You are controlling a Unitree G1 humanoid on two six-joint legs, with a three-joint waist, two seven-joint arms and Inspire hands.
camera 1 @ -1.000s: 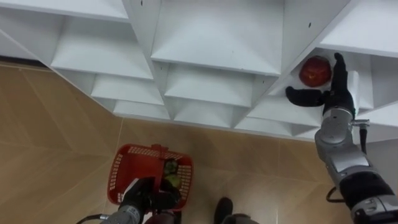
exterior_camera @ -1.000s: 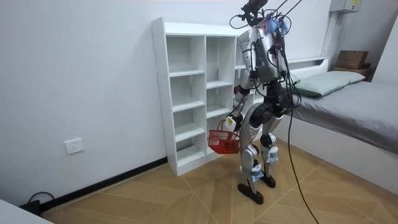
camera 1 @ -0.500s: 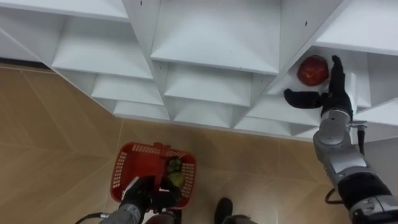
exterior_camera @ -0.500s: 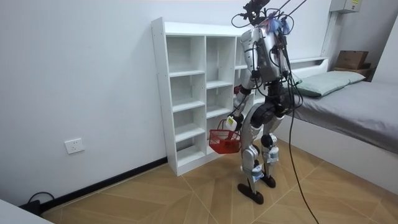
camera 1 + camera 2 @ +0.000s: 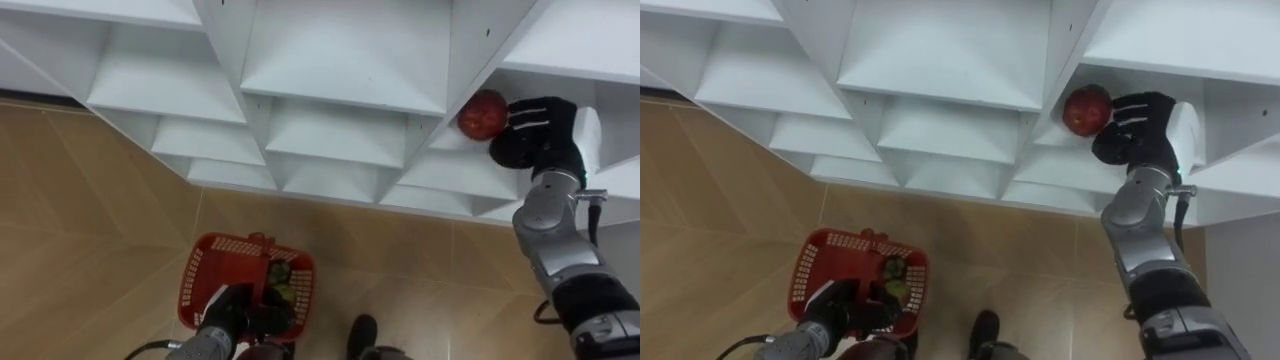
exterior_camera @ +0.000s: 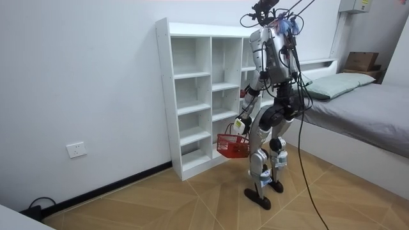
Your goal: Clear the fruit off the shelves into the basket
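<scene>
Apple [image 5: 482, 113], beside right hand [image 5: 540, 135], nearer shelf [image 5: 447, 140] edge

Upper shelves of closet [image 5: 345, 60] cut off by eye view's top edge, far-right compartments by side edge. In room view, closet's right column hidden behind my body. Side of apple [image 5: 482, 113] in closet's right compartment covered by back of my right hand [image 5: 540, 135]: grip unreadable. Below closet front, handle of basket [image 5: 195, 275] hidden under my left hand [image 5: 228, 318]. Greenish fruit [image 5: 278, 282] inside half covered, kind too small to tell.
</scene>
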